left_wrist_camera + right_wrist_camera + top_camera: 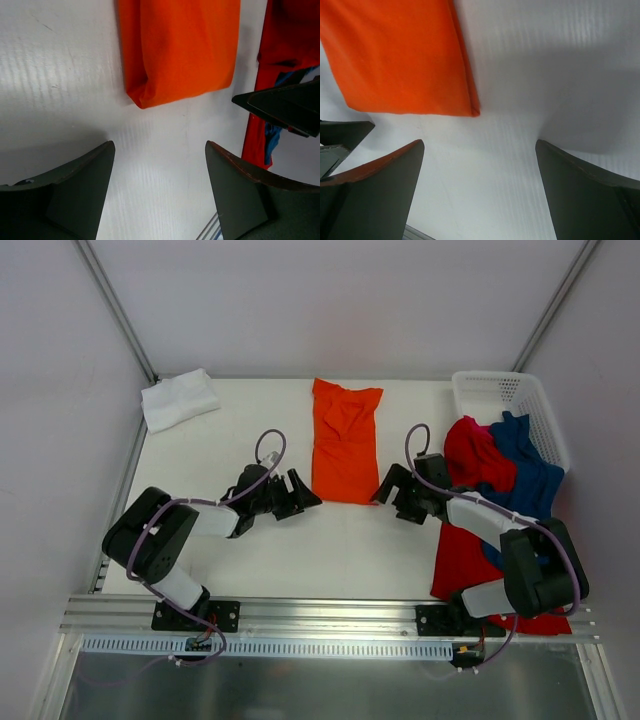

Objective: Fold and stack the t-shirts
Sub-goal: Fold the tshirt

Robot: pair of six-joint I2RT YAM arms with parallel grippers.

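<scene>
Orange t-shirt (345,445): lies flat on the tabletop (250,560), centre and toward the far edge. It is folded lengthwise into a narrow panel. Collar end far, hem end near. The far end is bunched and creased where sleeves and collar are tucked in. The near part is smooth. The wrist views show a doubled, slightly rolled edge at the near left corner and a crisp corner at the near right.

Left pincer (303,492): spread, holding nothing, low over the tabletop just beside the near left corner, apart from the cloth. Right pincer (388,485): spread wide, holding nothing, just beside the near right corner, also apart from the cloth.

Judgement: the mirrored placement puts one pincer at each hem corner, which suits lifting the near end and carrying it over to the collar. The crosswise fold is not yet done. The rolled left edge may call for a deeper bite to catch all layers.

White t-shirt (180,398): folded small, far left corner; likely the base of the stack.

Red t-shirt (470,455) and dark blue t-shirt (525,475): unfolded heap on the right, spilling from the white basket (505,395). Red cloth drapes over the near edge under the right arm.
</scene>
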